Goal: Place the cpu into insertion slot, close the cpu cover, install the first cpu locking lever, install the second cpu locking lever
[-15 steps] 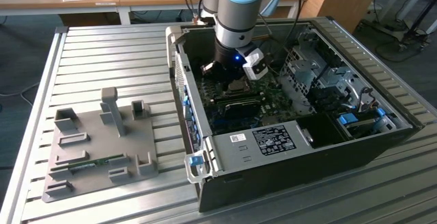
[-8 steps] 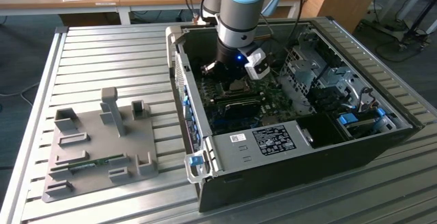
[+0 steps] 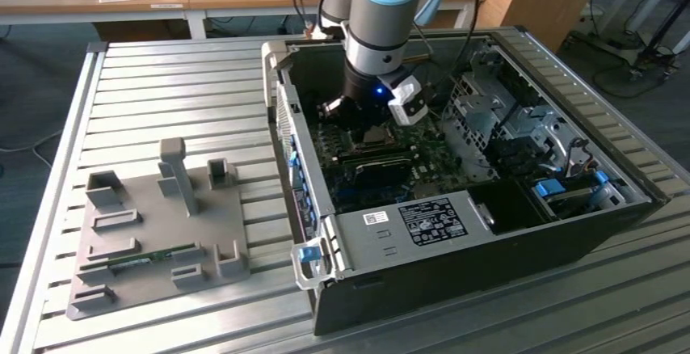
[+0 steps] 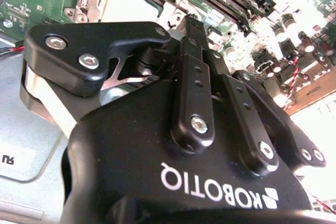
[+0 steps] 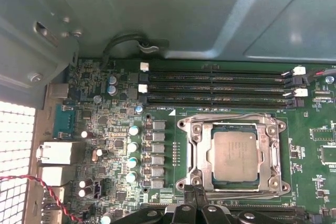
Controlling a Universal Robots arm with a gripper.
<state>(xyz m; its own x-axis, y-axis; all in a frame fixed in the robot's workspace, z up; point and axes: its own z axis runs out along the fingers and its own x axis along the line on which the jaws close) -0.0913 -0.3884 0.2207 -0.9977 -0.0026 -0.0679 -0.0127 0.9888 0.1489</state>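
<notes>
Lying flat in its slot [image 5: 235,153] under the closed cover [image 5: 197,150], the cpu [image 5: 235,155] faces up; gripper [image 5: 197,191] fingers together, at the cover's edge.

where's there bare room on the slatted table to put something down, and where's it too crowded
Free: the slatted table between its far edge and the grey fixture plate, and the near strip below that plate. Crowded: inside the open computer case, where the gripper hangs at the cpu cover beside the memory slots.

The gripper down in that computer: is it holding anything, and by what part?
Nothing. The gripper is shut and empty at the edge of the cover, which lies closed over the cpu.
</notes>
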